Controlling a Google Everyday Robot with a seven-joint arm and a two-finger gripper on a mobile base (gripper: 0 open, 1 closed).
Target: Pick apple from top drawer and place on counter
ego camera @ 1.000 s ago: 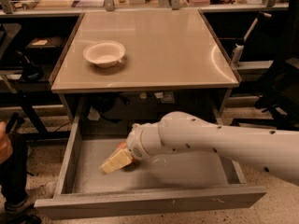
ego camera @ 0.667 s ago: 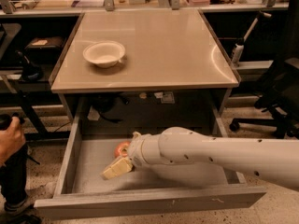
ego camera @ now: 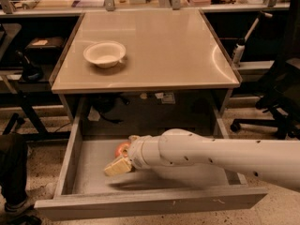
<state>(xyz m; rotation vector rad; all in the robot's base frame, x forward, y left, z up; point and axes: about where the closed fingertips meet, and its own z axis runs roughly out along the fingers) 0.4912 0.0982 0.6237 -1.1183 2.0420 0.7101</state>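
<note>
The top drawer is pulled open below the counter. The apple, small and red-orange, lies on the drawer floor left of centre, partly hidden behind the gripper. My gripper is down inside the drawer, right against the apple, its tan tip pointing left. The white arm reaches in from the right across the drawer.
A white bowl sits on the left part of the counter. A cluttered shelf runs along the back. An office chair stands at the right. A person's leg is at the left edge by the drawer.
The arm has sunk lower into the drawer, and the apple has come into view beside the gripper. The gripper has barely moved in the last moment.
</note>
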